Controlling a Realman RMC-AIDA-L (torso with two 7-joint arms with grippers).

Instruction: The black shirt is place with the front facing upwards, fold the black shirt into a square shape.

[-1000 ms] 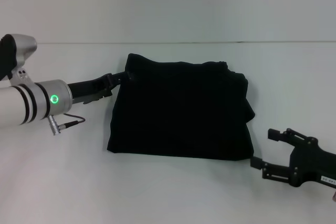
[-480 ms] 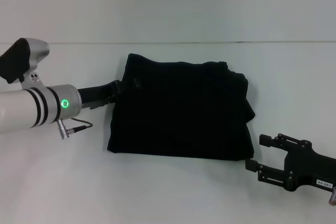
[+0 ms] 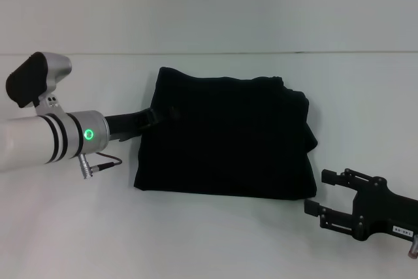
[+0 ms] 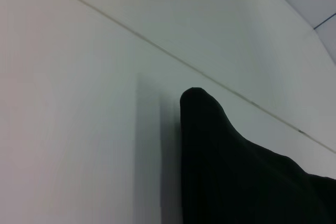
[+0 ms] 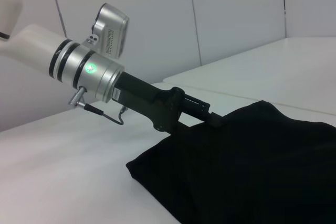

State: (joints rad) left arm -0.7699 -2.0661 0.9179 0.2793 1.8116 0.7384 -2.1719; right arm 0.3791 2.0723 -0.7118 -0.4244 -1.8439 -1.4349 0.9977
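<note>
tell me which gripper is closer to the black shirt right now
Left. The left gripper is at the black shirt, touching its left edge, while the right gripper sits open just off the shirt's near right corner, apart from it.

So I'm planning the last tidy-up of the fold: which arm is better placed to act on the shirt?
Probably the left. Its tool is already at the black shirt's left edge, while the right tool is held open above the table, clear of the shirt's near right corner.
</note>
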